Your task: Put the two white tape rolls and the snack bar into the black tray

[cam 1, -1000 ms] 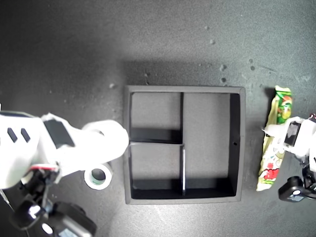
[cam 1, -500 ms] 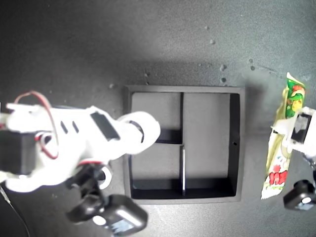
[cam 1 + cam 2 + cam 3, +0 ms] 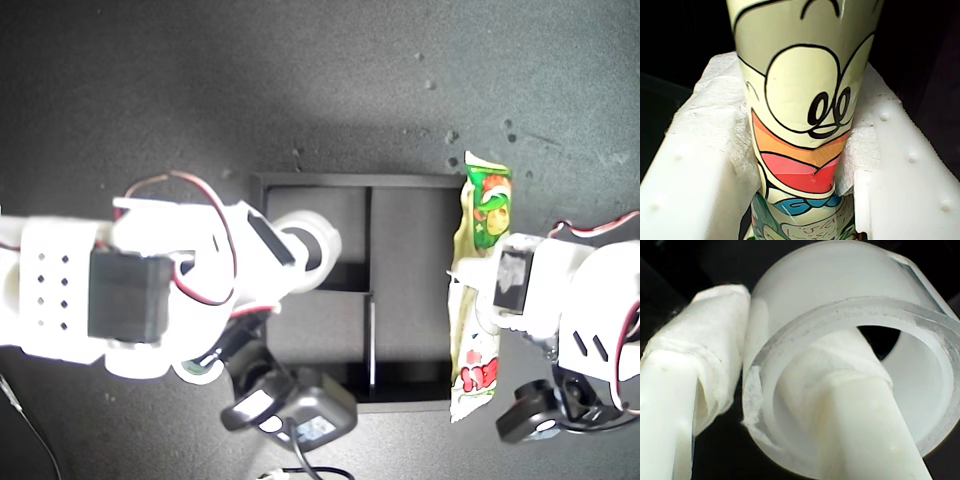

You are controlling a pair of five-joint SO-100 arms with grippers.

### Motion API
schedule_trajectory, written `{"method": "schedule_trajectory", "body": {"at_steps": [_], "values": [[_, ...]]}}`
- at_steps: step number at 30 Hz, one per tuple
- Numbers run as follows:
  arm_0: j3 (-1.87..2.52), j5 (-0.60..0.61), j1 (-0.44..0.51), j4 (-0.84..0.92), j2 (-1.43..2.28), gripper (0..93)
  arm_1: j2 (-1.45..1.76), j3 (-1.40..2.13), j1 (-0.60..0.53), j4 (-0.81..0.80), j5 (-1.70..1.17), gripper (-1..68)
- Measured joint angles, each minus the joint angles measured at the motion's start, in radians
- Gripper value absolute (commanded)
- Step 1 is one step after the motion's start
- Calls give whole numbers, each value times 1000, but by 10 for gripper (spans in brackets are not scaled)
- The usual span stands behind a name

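Observation:
A plain white tape roll [image 3: 312,246] [image 3: 850,305] hangs over the black tray's [image 3: 360,181] small compartment at the exterior view's upper left. My second gripper [image 3: 298,252] [image 3: 755,390] is shut on the roll's wall, one padded finger inside the ring and one outside. The long snack bar [image 3: 478,290] [image 3: 802,100], green, white and red with cartoon print, hangs lengthwise over the tray's wall on the exterior view's right, with my first gripper [image 3: 497,285] [image 3: 800,165] shut on its middle. A sliver of the other tape roll [image 3: 196,372] peeks from under the second arm, outside the tray.
The tray sits on a dark speckled mat [image 3: 200,90]. The second arm's white body [image 3: 110,295] fills the exterior view's left and its black camera [image 3: 290,410] overhangs the tray's near wall. The first arm [image 3: 590,320] stands at the exterior view's right.
The second arm swung toward the exterior view's right, carrying the white roll from outside the tray to over its compartment. The first gripper brought the snack bar leftward, up off the mat, onto the tray's edge.

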Motion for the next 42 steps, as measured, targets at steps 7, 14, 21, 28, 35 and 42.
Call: {"method": "schedule_trajectory", "body": {"at_steps": [7, 14, 21, 28, 35, 42], "values": [[-54, -14, 12, -6, -95, 92, -2, -5, 0, -35, -2, -4], [-60, -14, 12, 17, -97, 177, -2, -5, 0, -37, -2, -4], [-61, -28, -11, 81, -52, 169, -8, 12, 5, -74, -2, -4], [-9, -160, 55, 206, 222, 158, -77, 14, 31, -110, -2, 166], [296, -413, 374, 95, 480, 155, -77, 63, 48, -103, -2, 236], [690, -528, 465, -216, 540, 162, -78, -84, 32, 104, 43, 208]]}}
